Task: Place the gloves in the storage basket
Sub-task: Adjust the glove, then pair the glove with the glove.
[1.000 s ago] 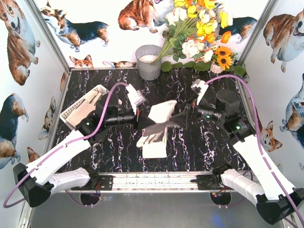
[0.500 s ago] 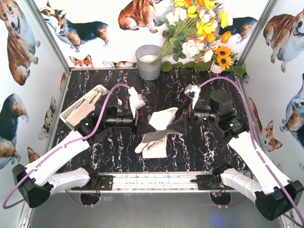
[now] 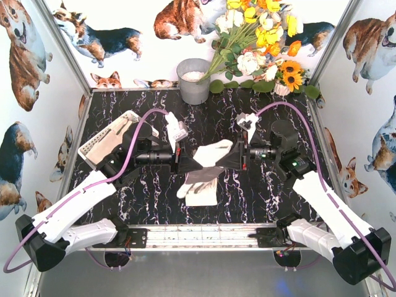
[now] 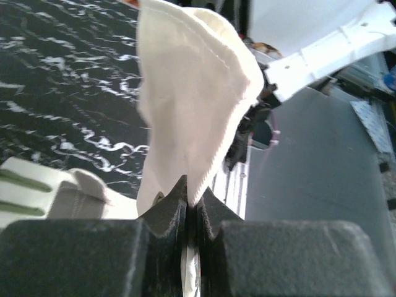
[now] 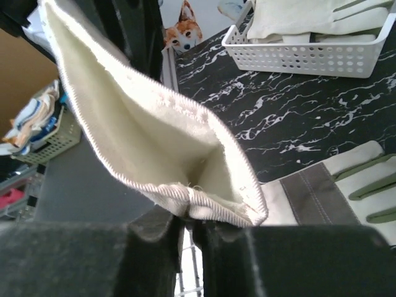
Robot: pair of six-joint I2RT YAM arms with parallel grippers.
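**Left end effector** (image 3: pixel 184 162): right of the storage basket (image 3: pixel 93 147), clear of its rim. Jaws pinched tight on one edge of the held glove (image 3: pixel 213 152). The wrist view shows the cloth running down between the closed fingertips (image 4: pixel 176 197).

**Held glove:** cream fabric, raised off the worktop (image 3: pixel 272 192) and stretched between the two arms, further right of the basket. Its mouth gapes open like a pouch. Judged light, limp and non-fragile. It will sag and fold wherever it is unsupported. The stitched hem is the firmest place to take hold, and the woven surface should not slip.

**Right end effector** (image 3: pixel 239 157): furthest right of the basket. Clamped on the opposite hem of the same glove, with the ribbed edge caught between its jaws in the wrist view.

**Second glove** (image 3: pixel 199 189): flat on the worktop, right of the basket and nearer the arm bases, under the held one. It has grey-olive palm and finger patches. Judged a little stiffer at the patches, so best pinched at the cuff or a raised fold.

**Stored gloves** (image 5: pixel 309 18): already lying inside the basket, over its lattice wall.
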